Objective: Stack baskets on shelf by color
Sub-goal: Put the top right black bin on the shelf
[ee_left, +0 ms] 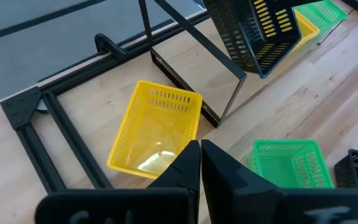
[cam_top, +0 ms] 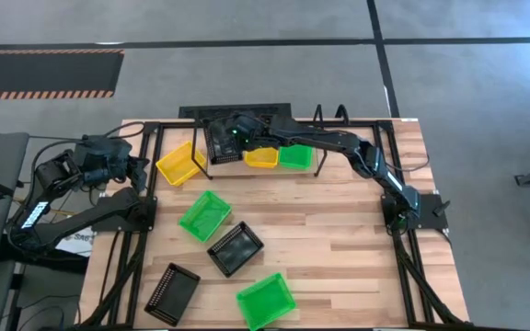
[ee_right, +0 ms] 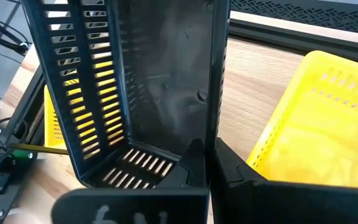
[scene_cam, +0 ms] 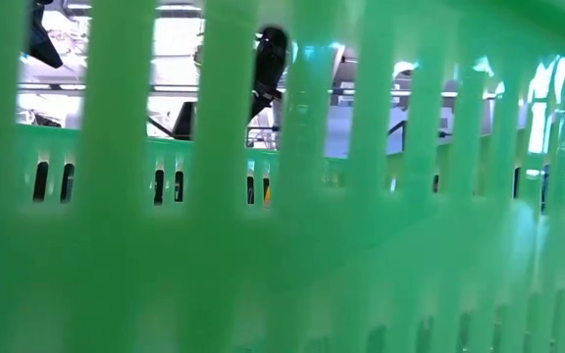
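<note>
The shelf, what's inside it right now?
On the shelf stand a yellow basket and a green basket, side by side. The right gripper, shut on a black basket, holds it tilted over the shelf's left bay; that bay's board is mostly covered.

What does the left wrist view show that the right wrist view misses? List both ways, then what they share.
Left wrist only: a green basket lying on the table, and the shut, empty left tool. Right wrist only: the right tool shut on the black basket at its wall. Shared: the black basket, raised and tilted, with a yellow basket beside it.
</note>
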Action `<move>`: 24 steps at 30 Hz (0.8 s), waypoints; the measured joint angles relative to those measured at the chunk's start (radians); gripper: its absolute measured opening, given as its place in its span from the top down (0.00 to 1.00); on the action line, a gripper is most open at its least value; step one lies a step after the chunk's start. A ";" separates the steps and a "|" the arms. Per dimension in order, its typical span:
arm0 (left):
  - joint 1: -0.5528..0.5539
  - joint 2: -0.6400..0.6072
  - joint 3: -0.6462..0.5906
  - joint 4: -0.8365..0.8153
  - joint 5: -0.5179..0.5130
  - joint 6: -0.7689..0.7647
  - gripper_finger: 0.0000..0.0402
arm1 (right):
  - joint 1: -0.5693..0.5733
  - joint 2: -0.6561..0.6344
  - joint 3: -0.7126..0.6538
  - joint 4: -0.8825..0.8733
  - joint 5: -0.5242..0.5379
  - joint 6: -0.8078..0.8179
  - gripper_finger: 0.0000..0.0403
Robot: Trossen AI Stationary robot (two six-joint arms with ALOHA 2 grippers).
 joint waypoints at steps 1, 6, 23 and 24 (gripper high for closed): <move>0.000 0.000 0.000 0.000 0.000 0.000 1.00 | 0.002 0.000 0.000 0.000 0.000 0.003 0.99; 0.000 0.000 0.000 0.000 0.000 0.000 1.00 | 0.013 0.000 0.000 0.000 0.012 0.006 1.00; 0.000 0.000 0.000 0.000 0.002 0.001 1.00 | 0.044 0.042 -0.003 -0.015 0.083 0.031 1.00; 0.000 0.000 0.000 0.000 0.002 0.001 1.00 | 0.046 0.057 -0.003 -0.004 0.081 0.031 1.00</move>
